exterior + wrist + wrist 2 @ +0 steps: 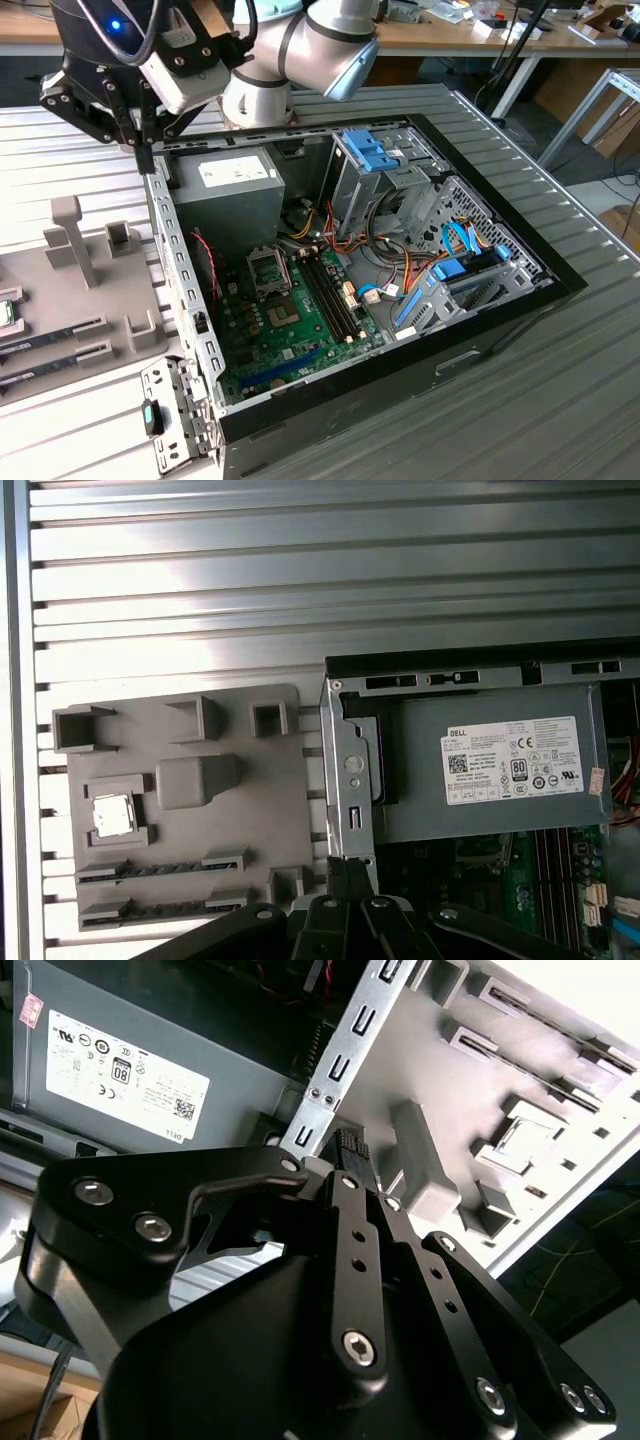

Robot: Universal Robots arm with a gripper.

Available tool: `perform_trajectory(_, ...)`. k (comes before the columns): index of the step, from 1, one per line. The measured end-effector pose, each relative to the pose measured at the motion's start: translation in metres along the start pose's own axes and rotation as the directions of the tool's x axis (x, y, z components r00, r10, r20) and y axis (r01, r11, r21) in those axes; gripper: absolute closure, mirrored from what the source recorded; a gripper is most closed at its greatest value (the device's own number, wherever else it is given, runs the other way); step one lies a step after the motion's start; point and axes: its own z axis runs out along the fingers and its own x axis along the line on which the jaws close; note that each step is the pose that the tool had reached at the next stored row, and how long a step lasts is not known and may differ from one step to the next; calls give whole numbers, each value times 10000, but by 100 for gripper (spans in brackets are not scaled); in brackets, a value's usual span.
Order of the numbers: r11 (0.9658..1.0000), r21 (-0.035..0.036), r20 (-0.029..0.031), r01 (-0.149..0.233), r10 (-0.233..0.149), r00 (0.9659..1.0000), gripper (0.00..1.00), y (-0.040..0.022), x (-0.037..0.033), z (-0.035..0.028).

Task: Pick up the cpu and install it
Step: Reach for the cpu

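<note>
The cpu (112,815), a small silvery square chip, lies flat in a pocket of the grey fixture tray (260,820) beside the open computer case; in the exterior view the cpu (5,312) sits at the far left edge. My gripper (144,158) hangs over the case's back corner nearest the tray, beside the power supply (225,190), well away from the chip. Its black fingers (350,1160) are pressed together with nothing between them. The motherboard's metal-framed socket (270,270) lies inside the case below the power supply.
Two long memory sticks (158,868) rest in slots of the tray near the cpu. Grey posts (70,240) rise from the tray. The case's metal side wall (175,270) stands between tray and motherboard. Drive cages and cables (400,190) crowd the case's right in the exterior view.
</note>
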Motion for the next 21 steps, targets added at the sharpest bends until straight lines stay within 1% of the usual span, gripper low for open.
perform_trajectory(11,10000,1,1,0,0,10000,89,-9,126,-4)
perform_trajectory(15,10000,0,3,0,0,10000,89,-16,207,-6)
perform_trajectory(21,10000,0,4,1,-1,10000,89,-21,276,-9)
